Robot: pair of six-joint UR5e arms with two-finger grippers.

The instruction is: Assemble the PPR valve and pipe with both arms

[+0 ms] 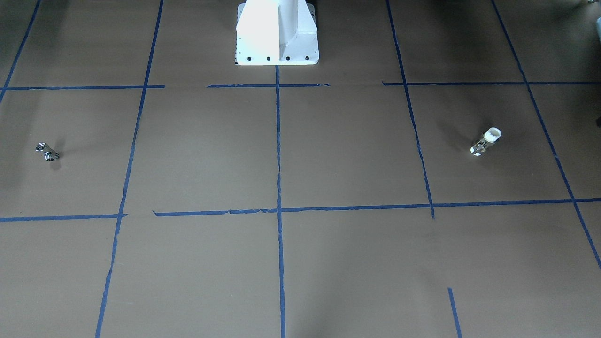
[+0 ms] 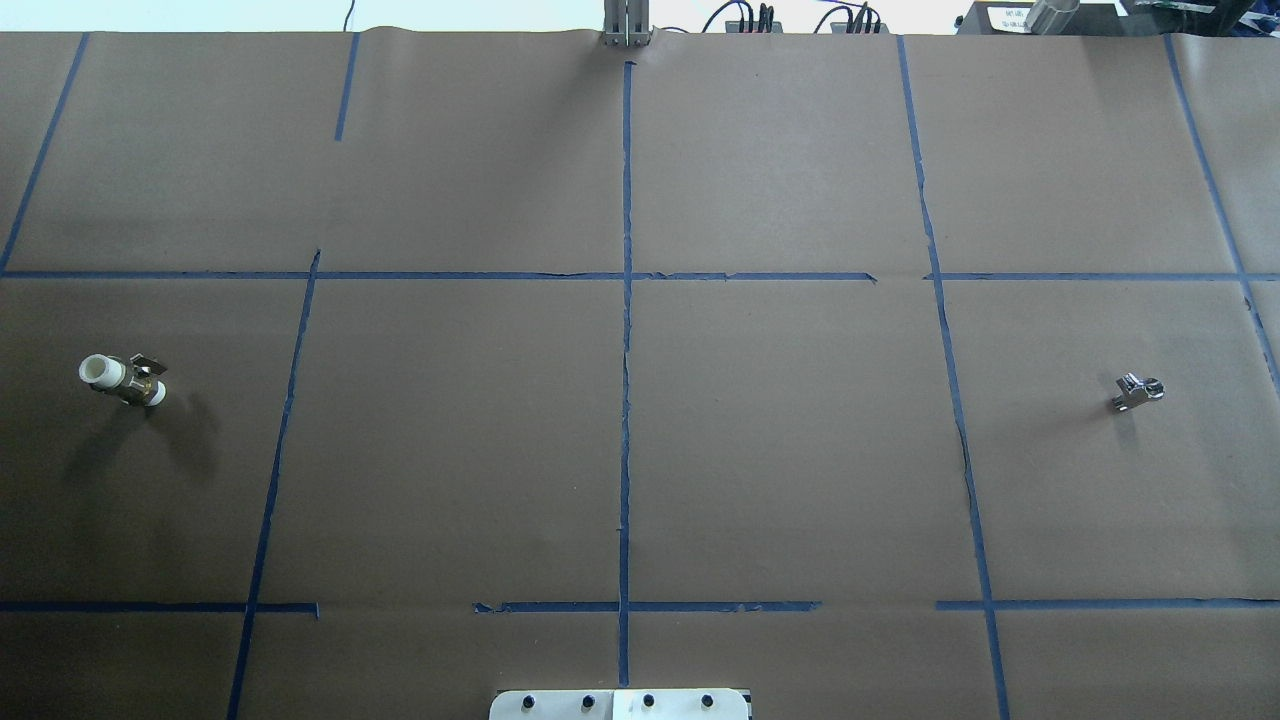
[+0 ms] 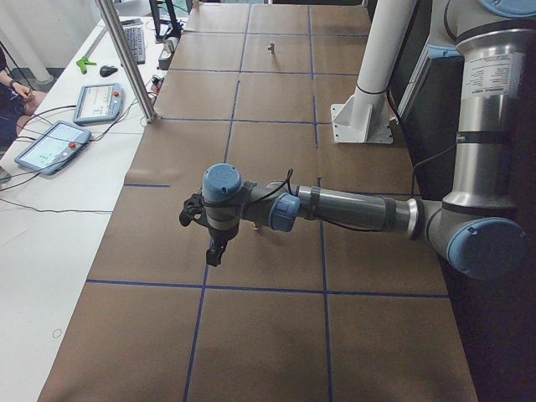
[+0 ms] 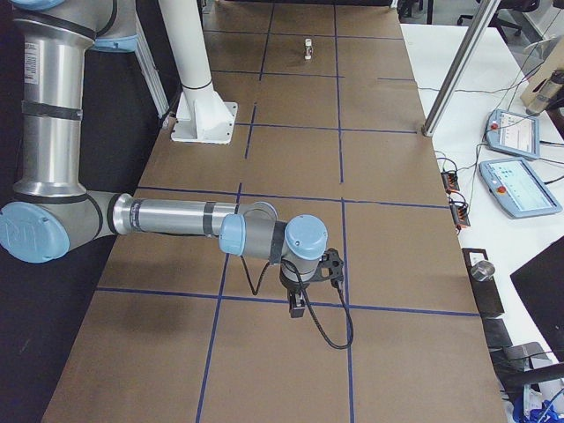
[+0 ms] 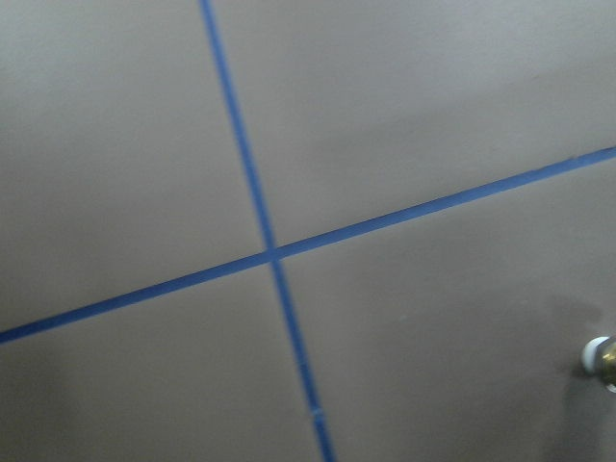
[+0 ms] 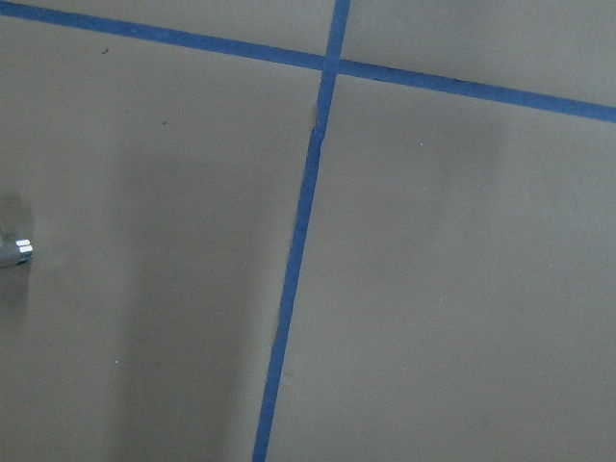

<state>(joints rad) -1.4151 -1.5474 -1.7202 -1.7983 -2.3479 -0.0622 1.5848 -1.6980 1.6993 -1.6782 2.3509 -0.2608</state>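
Two bolt-studded edges of the white metal pedestal (image 2: 620, 703) mark the robot's side of the table (image 2: 780, 450). The table is covered in matte brown paper and squared off with thin blue tape (image 2: 626, 400), which is torn and wavy in places.

At the table's left end, the left arm (image 3: 352, 209), a smooth grey tube with light-blue joint caps, stretches low over the paper. Its black left gripper (image 3: 216, 251) points down, clear of the surface. Only the side view shows its fingers, so I cannot tell how far apart they are, but they hold nothing. The right arm (image 4: 176, 216) mirrors it at the other end, with the right gripper (image 4: 298, 304) hanging the same way; it too is empty, and again I cannot tell how far apart its fingers are.

Farther out, in the middle row of squares, the PPR valve (image 2: 123, 378) sits near the left edge. It is stubby, with white plastic collars, a brass waist and a small grey lever. The left wrist camera catches one white end at its frame edge. Well apart from it, near the right edge, lies the pipe (image 2: 1137, 391), a tiny mirror-bright chrome elbow.

Beyond the paper's far edge stand an aluminium post (image 2: 626, 22) and black cables (image 2: 745, 18). Two teach pendants (image 4: 515, 185) lie there with lit screens too small to read.
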